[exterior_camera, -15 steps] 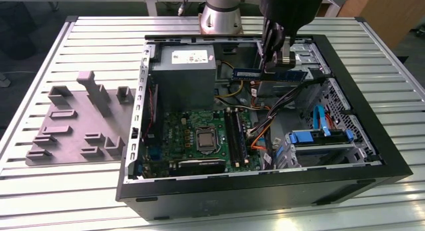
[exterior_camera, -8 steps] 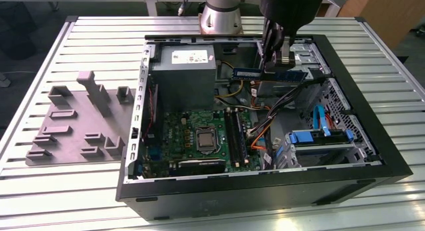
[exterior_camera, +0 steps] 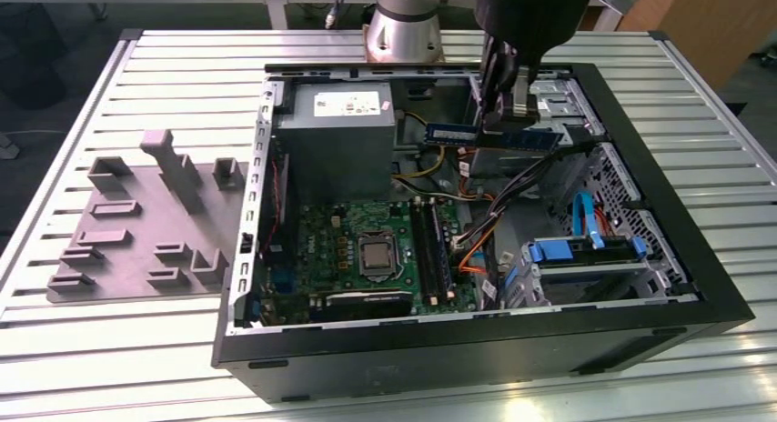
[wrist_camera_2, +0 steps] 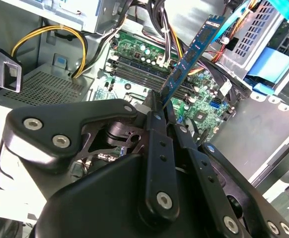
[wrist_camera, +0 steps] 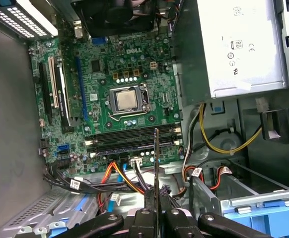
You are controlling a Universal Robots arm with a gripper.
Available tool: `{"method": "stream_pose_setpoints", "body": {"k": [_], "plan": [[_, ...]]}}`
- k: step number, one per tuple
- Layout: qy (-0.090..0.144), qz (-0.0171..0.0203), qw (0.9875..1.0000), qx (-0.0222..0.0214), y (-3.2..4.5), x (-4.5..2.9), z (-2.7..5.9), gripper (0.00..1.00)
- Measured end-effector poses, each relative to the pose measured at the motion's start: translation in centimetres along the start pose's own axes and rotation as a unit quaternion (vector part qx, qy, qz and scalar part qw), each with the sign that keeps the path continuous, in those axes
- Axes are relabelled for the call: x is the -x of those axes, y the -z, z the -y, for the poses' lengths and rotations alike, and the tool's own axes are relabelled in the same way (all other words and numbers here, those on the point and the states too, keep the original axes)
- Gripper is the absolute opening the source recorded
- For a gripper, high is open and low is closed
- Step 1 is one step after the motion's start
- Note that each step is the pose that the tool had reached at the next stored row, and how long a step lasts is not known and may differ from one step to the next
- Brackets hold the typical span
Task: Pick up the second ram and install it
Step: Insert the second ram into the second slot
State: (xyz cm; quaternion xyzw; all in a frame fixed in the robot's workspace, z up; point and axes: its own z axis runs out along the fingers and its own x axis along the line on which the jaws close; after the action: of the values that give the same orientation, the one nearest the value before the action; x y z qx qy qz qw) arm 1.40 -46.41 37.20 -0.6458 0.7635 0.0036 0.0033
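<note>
Hand (exterior_camera: 508,122) closed on the second ram (exterior_camera: 492,135), holding it level in the air above the open computer case (exterior_camera: 486,349), beside the motherboard (wrist_camera: 119,94) and its memory slots (wrist_camera: 129,139).

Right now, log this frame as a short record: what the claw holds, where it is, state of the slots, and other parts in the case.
claw: shut on the second ram
second ram: held in the air above the open case, not seated
memory slots: long black slots on the motherboard, one looks filled
motherboard: green, processor socket exposed
power supply: grey box at the case's far end
drive bracket: blue, at the exterior view's right
</note>
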Motion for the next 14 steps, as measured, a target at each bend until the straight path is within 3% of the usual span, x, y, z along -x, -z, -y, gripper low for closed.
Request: {"method": "stream_pose_setpoints", "body": {"k": [14], "plan": [[-0.029,0.0001,0.9996,-0.0003,0.00,0.00,0.00,0.14]]}}
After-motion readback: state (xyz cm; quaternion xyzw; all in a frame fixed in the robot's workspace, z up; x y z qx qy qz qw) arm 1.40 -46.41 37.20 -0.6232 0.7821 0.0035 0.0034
